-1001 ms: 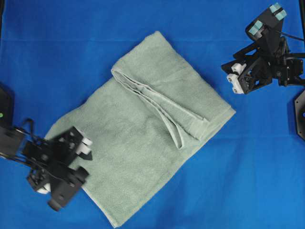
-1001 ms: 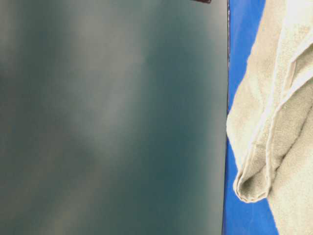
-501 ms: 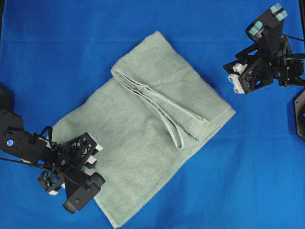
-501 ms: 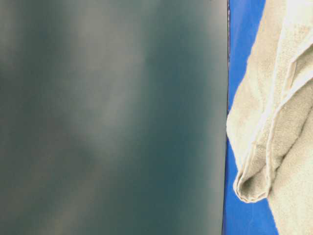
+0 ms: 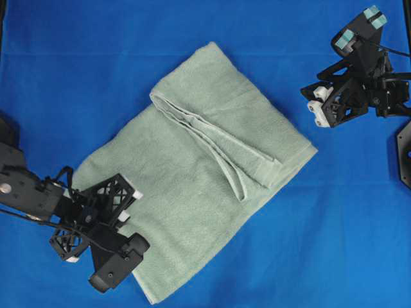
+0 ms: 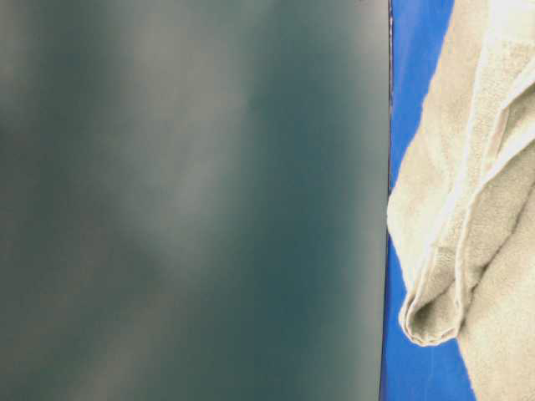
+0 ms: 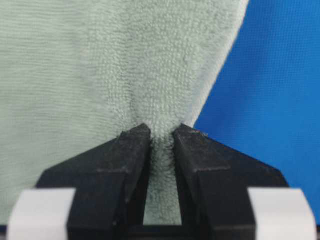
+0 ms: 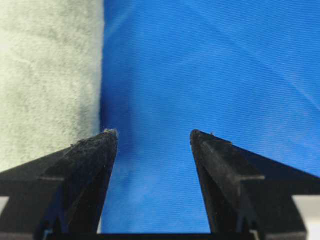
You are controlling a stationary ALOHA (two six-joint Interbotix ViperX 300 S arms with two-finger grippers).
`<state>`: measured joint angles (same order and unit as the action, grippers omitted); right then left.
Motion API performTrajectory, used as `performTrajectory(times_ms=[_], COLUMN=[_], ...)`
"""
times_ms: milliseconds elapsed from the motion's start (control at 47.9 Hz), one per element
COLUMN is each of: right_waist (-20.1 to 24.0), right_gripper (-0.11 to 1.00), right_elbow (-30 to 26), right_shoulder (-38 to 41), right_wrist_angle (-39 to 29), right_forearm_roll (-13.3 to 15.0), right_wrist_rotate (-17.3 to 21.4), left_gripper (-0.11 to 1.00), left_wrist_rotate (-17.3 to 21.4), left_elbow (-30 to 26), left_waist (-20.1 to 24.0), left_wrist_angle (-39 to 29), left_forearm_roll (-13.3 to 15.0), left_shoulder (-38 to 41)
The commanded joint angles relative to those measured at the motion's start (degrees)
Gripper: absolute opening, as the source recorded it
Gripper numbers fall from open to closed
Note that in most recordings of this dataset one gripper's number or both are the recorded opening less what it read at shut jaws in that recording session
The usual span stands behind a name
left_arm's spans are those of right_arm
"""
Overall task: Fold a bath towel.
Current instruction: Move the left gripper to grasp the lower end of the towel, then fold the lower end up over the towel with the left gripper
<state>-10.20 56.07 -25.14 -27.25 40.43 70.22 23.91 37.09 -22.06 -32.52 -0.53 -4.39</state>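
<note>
Lying diagonally across the blue-covered table, the bath towel is seen partly folded, with a doubled layer running along its upper right half and a single layer spread toward the lower left. The left claw is positioned at the towel's lower left corner, and in the left wrist view a pinch of terry cloth is clamped between its two black fingers, the fabric drawn into a puckered ridge just above the tips. In the overhead view the same claw is seen over that corner. The right claw is held well apart from the towel, beside its right end, over bare blue cloth. In the right wrist view its jaws are spread wide with nothing between them, and only the towel's edge is seen at the left. In the table-level view a rolled hem of the towel is seen against the blue surface; the rest is blocked by a dark blurred mass.
</note>
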Motion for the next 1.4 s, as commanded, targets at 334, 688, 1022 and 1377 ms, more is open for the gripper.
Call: performTrajectory(times_ms=[334,688,1022,1377], right_waist=[4.48,6.33,7.65,7.73], right_gripper=[0.62,0.62,0.62,0.61], right_elbow=[-0.44,-0.35,0.18,0.62], right_shoulder=[-0.44,-0.44,-1.76,-5.54], right_wrist_angle=[0.18,-0.44,-2.81,-2.99], right_forearm_roll=[0.26,0.26,0.26,1.23], right_wrist_rotate=[-0.09,-0.18,-0.18,-0.18], left_gripper=[0.13,0.13,0.13,0.39], left_wrist_rotate=[2.02,17.14,20.13,20.21], left_elbow=[-14.33,-28.30,-37.00,-38.23], left_waist=[13.89,26.89,30.59,31.38], left_wrist_angle=[-9.32,0.09,3.34,4.66], left_forearm_roll=[-13.54,-13.62,-13.36,-13.36], left_shoulder=[-1.93,13.45,23.73,24.52])
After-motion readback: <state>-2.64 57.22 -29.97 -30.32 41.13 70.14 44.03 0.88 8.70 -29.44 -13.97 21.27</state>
